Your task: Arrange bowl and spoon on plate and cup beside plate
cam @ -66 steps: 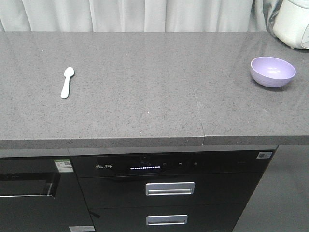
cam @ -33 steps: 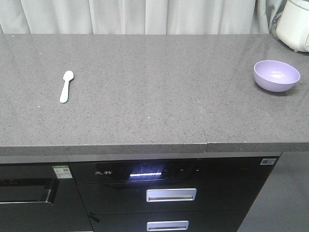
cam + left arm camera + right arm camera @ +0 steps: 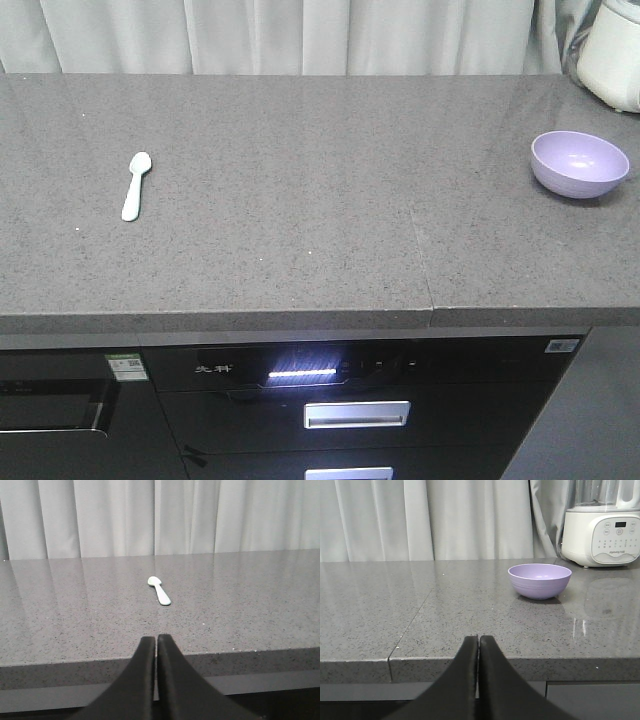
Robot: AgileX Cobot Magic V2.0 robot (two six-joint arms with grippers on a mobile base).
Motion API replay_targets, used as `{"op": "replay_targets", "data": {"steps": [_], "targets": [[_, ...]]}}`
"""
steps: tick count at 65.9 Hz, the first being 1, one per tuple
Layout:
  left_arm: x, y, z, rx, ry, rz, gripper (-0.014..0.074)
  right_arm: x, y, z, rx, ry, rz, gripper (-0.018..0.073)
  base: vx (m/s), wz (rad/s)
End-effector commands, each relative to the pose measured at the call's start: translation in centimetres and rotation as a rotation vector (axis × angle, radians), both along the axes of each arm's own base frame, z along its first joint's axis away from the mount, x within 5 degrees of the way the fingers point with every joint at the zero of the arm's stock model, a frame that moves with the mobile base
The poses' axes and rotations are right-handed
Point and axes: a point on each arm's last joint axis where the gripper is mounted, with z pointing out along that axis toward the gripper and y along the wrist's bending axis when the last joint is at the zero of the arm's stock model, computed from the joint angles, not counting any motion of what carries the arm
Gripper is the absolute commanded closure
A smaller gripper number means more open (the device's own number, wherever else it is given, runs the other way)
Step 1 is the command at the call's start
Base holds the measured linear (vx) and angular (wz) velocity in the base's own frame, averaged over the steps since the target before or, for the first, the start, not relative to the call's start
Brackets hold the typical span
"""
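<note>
A pale spoon (image 3: 136, 186) lies on the grey counter at the left, scoop pointing away; the left wrist view also has the spoon (image 3: 159, 590) straight ahead. The lavender bowl (image 3: 579, 165) stands upright at the counter's right end, and the right wrist view shows the bowl (image 3: 539, 580) ahead and slightly right. My left gripper (image 3: 156, 638) is shut with nothing in it, hanging just short of the counter's front edge. My right gripper (image 3: 478, 638) is shut too, also empty, at the front edge. The plate and the cup are out of view.
A white kitchen appliance (image 3: 602, 522) stands at the back right behind the bowl. Grey curtains (image 3: 290, 35) hang behind the counter (image 3: 300, 200). A seam (image 3: 420, 245) runs across the counter top. Dark drawers with metal handles (image 3: 356, 413) sit below the front edge.
The front view has shifted: the counter, spoon and bowl all sit lower in frame than before, the bowl slightly to the right and the spoon a touch to the left. Neither spoon nor bowl has moved on the counter.
</note>
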Motion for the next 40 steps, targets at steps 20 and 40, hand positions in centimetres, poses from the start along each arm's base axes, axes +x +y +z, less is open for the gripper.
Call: {"op": "replay_targets", "data": {"steps": [20,40], "targets": [[0.23,-0.02,-0.41,-0.008,-0.030,-0.002,0.0602,-0.06,0.08,0.23,-0.009,-0.073,0.009,0.0564,0.04,0.00],[0.23,-0.02,-0.41,-0.008,-0.030,-0.002,0.0602,-0.06,0.08,0.23,-0.009,-0.073,0.009,0.0564,0.04,0.00]]}}
